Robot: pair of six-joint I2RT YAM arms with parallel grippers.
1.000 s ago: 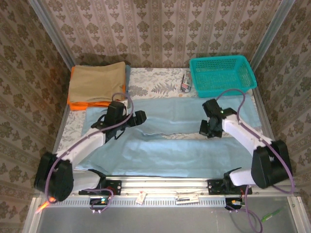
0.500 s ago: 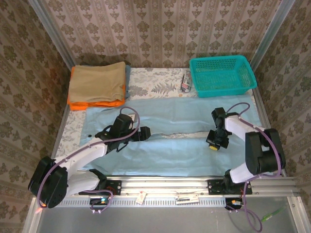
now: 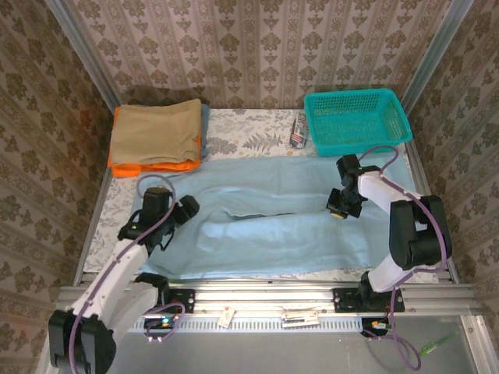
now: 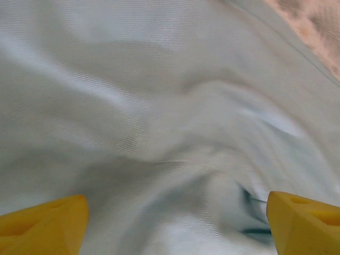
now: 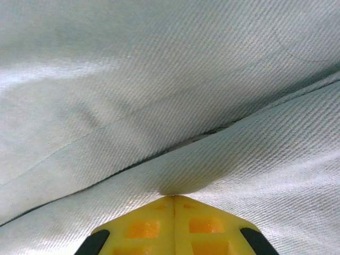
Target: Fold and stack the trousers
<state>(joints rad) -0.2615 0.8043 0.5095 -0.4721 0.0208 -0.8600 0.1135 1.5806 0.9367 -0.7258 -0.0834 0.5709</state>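
The pale light-blue trousers lie spread across the table, both legs running left to right. My left gripper hovers over their left part, open. In the left wrist view its yellow fingertips stand wide apart above rumpled trousers cloth, with nothing between them; the left gripper holds nothing. My right gripper sits on the gap between the two legs at the right. Seen from the right wrist, the right gripper is shut, pinching a small fold of the trousers at the near leg's edge.
A tan folded garment lies on an orange one at the back left. A teal basket stands at the back right, a small dark object beside it. Patterned walls close in the table on three sides.
My left gripper has drawn back to the left, still open. The right gripper, still shut, has moved a little farther back, and the near leg's right part has shifted back, toward the far leg.
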